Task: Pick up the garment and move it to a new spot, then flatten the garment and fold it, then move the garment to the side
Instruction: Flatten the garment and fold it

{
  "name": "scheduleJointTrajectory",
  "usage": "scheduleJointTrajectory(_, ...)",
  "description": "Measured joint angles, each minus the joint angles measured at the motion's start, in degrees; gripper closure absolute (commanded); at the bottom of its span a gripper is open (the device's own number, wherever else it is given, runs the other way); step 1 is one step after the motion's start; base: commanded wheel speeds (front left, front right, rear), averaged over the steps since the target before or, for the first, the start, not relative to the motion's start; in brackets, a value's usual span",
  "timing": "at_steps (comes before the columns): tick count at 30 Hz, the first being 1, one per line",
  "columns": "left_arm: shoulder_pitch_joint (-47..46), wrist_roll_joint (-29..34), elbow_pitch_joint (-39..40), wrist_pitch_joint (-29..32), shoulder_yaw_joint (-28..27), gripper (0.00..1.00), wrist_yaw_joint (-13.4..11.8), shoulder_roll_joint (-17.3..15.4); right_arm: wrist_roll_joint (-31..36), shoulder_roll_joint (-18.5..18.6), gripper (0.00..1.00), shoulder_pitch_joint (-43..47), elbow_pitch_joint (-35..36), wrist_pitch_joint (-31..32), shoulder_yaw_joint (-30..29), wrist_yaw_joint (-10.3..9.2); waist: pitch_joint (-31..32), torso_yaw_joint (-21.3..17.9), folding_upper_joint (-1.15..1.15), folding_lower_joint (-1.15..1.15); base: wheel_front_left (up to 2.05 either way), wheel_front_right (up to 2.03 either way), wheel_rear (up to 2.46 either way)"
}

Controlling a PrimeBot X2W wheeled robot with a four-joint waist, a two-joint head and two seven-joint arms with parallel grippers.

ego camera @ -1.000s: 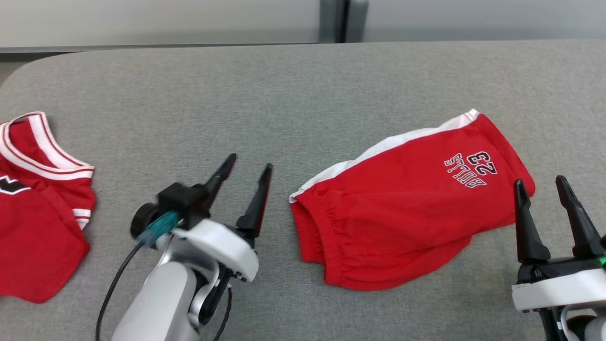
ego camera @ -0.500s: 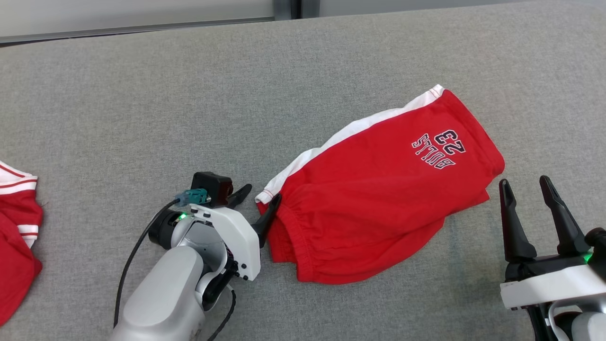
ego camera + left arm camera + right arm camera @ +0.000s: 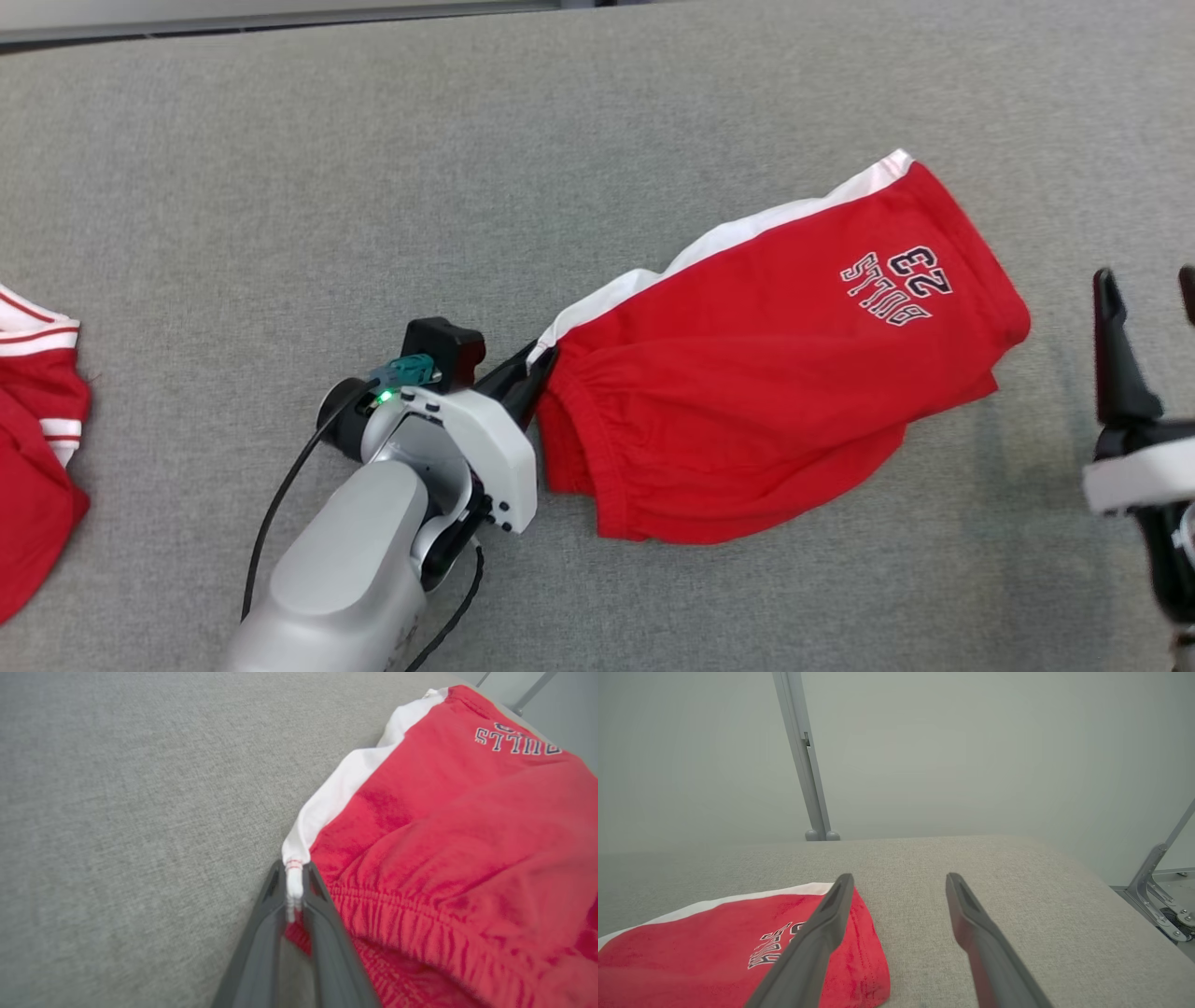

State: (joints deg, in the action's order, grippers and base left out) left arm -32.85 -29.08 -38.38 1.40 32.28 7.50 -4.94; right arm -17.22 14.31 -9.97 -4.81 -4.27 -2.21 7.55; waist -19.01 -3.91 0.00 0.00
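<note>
The garment [image 3: 775,373] is a pair of red shorts with a white side stripe and dark lettering, lying crumpled right of centre on the grey table [image 3: 467,168]. My left gripper [image 3: 537,366] is shut on the waistband corner where the white stripe ends; in the left wrist view the white hem of the garment [image 3: 420,835] is pinched between the two dark fingers of that gripper [image 3: 293,882]. My right gripper [image 3: 1148,280] stands open above the table just right of the shorts' leg end. In the right wrist view its fingers [image 3: 822,924] spread wide beside the garment [image 3: 714,947].
A second red garment with white trim [image 3: 37,439] lies at the table's left edge. The table's right end rounds off [image 3: 1087,877] with a metal frame [image 3: 1153,882] beyond it. A grey post [image 3: 803,756] rises behind the far edge.
My left gripper reached right to the shorts' waistband and shut on its white-striped corner. The head camera has shifted its view. My right gripper stays open.
</note>
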Motion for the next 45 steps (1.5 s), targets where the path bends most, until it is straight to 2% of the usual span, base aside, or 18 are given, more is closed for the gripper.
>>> scheduleJointTrajectory(4, -2.1, 0.4, 0.3, -1.2, 1.1, 1.00, 0.0, 0.6, -1.9, 3.6, 0.00, -6.1, -4.5, 0.8, -0.9, -0.01, -1.8, 1.3, 0.00, 0.00, 0.00, 0.00, 0.00)
scheduleJointTrajectory(7, -4.0, 0.5, 0.8, -1.9, 2.2, 1.00, 0.0, 1.2, -3.7, 6.4, 0.00, -12.3, -8.1, 2.0, 1.0, -0.05, -3.7, 2.6, 0.00, 0.00, 0.00, 0.00, 0.00)
scheduleJointTrajectory(14, -7.8, 0.3, 2.0, -3.9, 4.6, 1.00, 0.1, 2.4, -7.7, 11.9, 0.00, -25.7, -18.5, 8.9, 12.7, -0.04, -8.0, 6.3, 0.00, 0.00, 0.00, 0.00, 0.00)
scheduleJointTrajectory(15, -8.5, 0.0, 2.1, -4.5, 5.4, 1.00, 0.1, 2.6, -8.6, 13.0, 0.00, -28.4, -22.2, 11.6, 16.0, -0.04, -8.8, 7.3, 0.00, 0.00, 0.00, 0.00, 0.00)
scheduleJointTrajectory(21, -10.2, -1.3, 2.1, -6.0, 6.8, 1.00, 0.1, 2.9, -12.0, 14.7, 0.00, -35.1, -29.5, 17.8, 23.0, -0.03, -10.6, 8.7, 0.00, 0.00, 0.00, 0.00, 0.00)
scheduleJointTrajectory(22, -10.4, -1.4, 2.1, -6.3, 7.0, 1.00, 0.1, 2.9, -12.7, 14.9, 0.39, -36.1, -30.0, 18.3, 23.7, -0.04, -10.8, 8.9, 0.00, 0.00, 0.00, 0.00, 0.00)
scheduleJointTrajectory(24, -10.9, -1.8, 1.7, -6.8, 7.4, 1.00, 0.0, 2.9, -14.0, 15.2, 0.73, -37.2, -30.9, 19.2, 25.2, -0.04, -11.0, 9.0, 0.00, 0.00, 0.00, 0.00, 0.00)
scheduleJointTrajectory(25, -11.0, -1.9, 1.6, -7.2, 7.5, 1.00, -0.1, 2.9, -14.7, 15.5, 1.00, -37.6, -31.1, 19.4, 25.7, -0.03, -11.1, 9.1, 0.00, 0.00, 0.00, 0.00, 0.00)
scheduleJointTrajectory(27, -11.1, -1.9, 1.3, -8.1, 7.7, 1.00, -0.4, 3.0, -15.7, 15.6, 1.00, -38.2, -31.3, 19.4, 26.4, 0.01, -11.1, 9.0, 0.00, 0.00, 0.00, 0.00, 0.00)
scheduleJointTrajectory(30, -11.1, -1.9, 0.8, -10.0, 7.7, 1.00, -1.2, 3.0, -16.7, 16.1, 1.00, -37.7, -31.0, 15.9, 26.1, 0.01, -10.6, 8.9, 0.00, 0.00, 0.00, 0.00, 0.00)
scheduleJointTrajectory(36, -10.2, -1.4, 2.1, -12.8, 6.3, 1.00, -3.5, -0.3, -16.6, 15.9, 1.00, -33.2, -26.4, 4.5, 22.7, 0.02, -7.9, 8.1, 0.00, 0.00, 0.00, 0.00, 0.00)
scheduleJointTrajectory(41, -9.7, -0.9, 8.5, -13.5, 4.8, 1.00, -5.5, -4.0, -14.5, 13.7, 1.00, -27.5, -18.3, -3.1, 17.5, 0.03, -4.7, 7.1, 0.00, 0.00, 0.00, 0.00, 0.00)
scheduleJointTrajectory(45, -7.9, -0.2, 15.6, -12.4, 3.9, 1.00, -7.6, -7.6, -11.4, 11.1, 1.00, -22.5, -10.1, -5.3, 12.6, 0.03, -1.6, 6.0, 0.00, 0.00, 0.00, 0.00, 0.00)
